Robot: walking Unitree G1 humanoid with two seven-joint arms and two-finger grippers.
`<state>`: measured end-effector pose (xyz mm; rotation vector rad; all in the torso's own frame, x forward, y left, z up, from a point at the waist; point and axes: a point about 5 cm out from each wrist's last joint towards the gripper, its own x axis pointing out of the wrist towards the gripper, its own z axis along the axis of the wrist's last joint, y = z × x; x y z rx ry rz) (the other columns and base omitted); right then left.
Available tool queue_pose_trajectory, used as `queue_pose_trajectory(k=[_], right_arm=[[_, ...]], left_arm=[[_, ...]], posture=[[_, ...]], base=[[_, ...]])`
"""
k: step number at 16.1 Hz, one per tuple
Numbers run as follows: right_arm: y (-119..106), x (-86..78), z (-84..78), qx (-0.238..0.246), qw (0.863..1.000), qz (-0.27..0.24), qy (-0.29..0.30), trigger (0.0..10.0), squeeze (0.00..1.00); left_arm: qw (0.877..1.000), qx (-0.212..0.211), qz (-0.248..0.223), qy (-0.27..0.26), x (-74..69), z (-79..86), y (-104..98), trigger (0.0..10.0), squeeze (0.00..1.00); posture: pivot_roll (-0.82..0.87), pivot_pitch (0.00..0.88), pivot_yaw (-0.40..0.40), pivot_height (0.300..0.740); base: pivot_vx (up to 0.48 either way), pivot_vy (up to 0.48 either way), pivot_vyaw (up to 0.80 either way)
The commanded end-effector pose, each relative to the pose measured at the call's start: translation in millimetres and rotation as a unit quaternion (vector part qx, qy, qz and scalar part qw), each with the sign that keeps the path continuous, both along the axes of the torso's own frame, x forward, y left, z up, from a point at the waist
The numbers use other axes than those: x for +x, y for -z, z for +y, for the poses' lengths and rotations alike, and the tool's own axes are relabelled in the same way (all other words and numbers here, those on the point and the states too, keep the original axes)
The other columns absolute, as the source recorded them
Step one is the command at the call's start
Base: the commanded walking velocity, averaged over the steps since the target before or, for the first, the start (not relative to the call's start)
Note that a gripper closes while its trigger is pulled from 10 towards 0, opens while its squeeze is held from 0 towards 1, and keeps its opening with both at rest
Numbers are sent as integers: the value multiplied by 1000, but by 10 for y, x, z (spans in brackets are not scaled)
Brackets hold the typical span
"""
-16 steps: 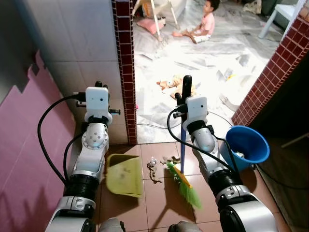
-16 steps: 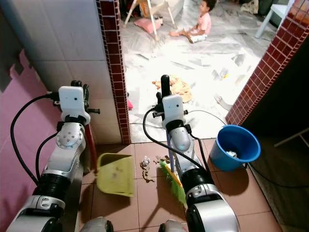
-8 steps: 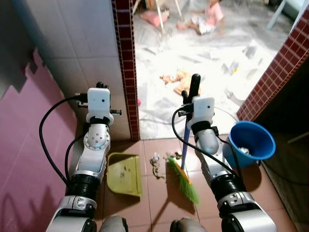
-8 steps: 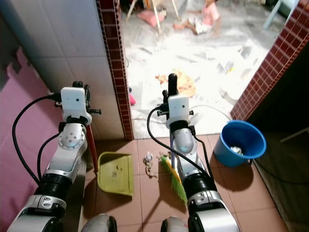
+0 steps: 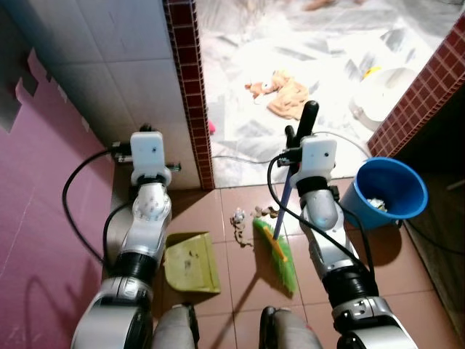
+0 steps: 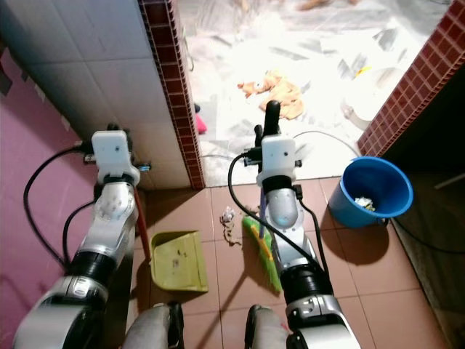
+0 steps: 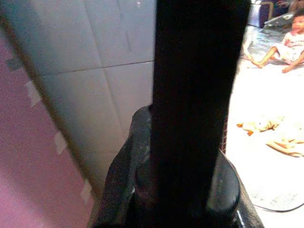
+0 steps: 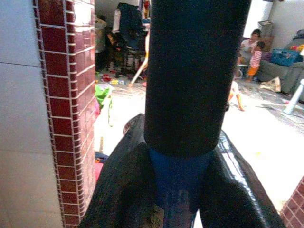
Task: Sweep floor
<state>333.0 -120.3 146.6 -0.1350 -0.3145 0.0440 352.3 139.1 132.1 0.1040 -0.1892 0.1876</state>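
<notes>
On the brown tiled floor [image 5: 240,287] in front of me, a small pile of debris [image 5: 238,227] lies at the centre, and I place everything else from it. Just to the pile's left lies a yellow-green dustpan [image 5: 192,253], flat on the tiles, with a few specks on it. Its red handle [image 6: 142,218] rises up toward my left gripper [image 7: 190,142], whose black fingers are closed around a dark pole in my left wrist view. Just to the pile's right rests the green bristle head of a broom [image 5: 277,251], touching the tiles. Its blue shaft with a black grip at the top runs up through my right gripper [image 8: 183,156], and my right wrist view shows my two black fingers clamped on either side of it.

Further right of the pile, near a brick wall [image 5: 418,87], stands a blue bucket [image 5: 392,190] with some scraps inside. Beyond the pile, a column of dark red brick tiles [image 5: 190,87] edges a white tiled wall, and past it opens a bright pale floor where a crumpled tan cloth [image 5: 280,91] lies. Left of the pile, a pink foam mat [image 5: 36,218] leans against the wall. People sit on the far floor [image 8: 249,52] in my right wrist view. I can read no labels or writing anywhere.
</notes>
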Motion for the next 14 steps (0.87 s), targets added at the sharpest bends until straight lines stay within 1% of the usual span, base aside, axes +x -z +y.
queue_pose_trajectory(k=[1,2,3,4,5,7,8,10,12,13,14], right_arm=[[-10,15,-98,-30,999,2,20,10000,0],[-63,43,-75,-30,999,-12,17,10000,0],[-108,55,-32,-21,1000,-16,13,10000,0],[-137,65,7,-8,1000,-18,7,10000,0],[-181,85,91,40,999,-13,-13,10000,0],[-200,94,151,66,997,-6,-27,10000,0],[-213,94,211,81,996,0,-50,10000,0],[-209,100,257,104,991,13,-80,10000,0],[-210,89,307,126,982,27,-134,10000,0],[-204,80,342,141,973,42,-176,10000,0],[-195,82,356,153,966,56,-201,10000,0]], left_arm=[[1000,-20,-1,-9,1,-35,17,10000,0],[999,-32,1,4,8,-105,39,10000,0],[999,-48,-1,7,16,-161,56,10000,0],[999,-52,-4,8,18,-201,59,10000,0],[997,-77,-3,10,13,-312,72,10000,0],[996,-84,-3,18,9,-419,71,10000,0],[995,-94,-2,16,-4,-487,94,10000,0],[994,-109,4,25,-24,-562,126,10000,0],[992,-121,8,34,-53,-623,169,10000,0],[991,-126,11,35,-59,-633,186,10000,0],[991,-126,13,37,-57,-640,191,10000,0]], posture=[[-117,289,27,740],[-124,290,24,740],[-129,292,21,740],[-131,290,18,740],[-132,283,14,740],[-130,272,7,740],[-129,265,4,740],[-129,251,-5,740],[-129,238,-8,740],[-132,227,-9,740],[-135,218,-8,740]], base=[[0,0,0],[0,0,0],[0,0,0],[0,0,0],[0,0,0],[0,0,0],[0,0,0],[0,0,0],[0,0,0],[0,0,0],[0,0,0]])
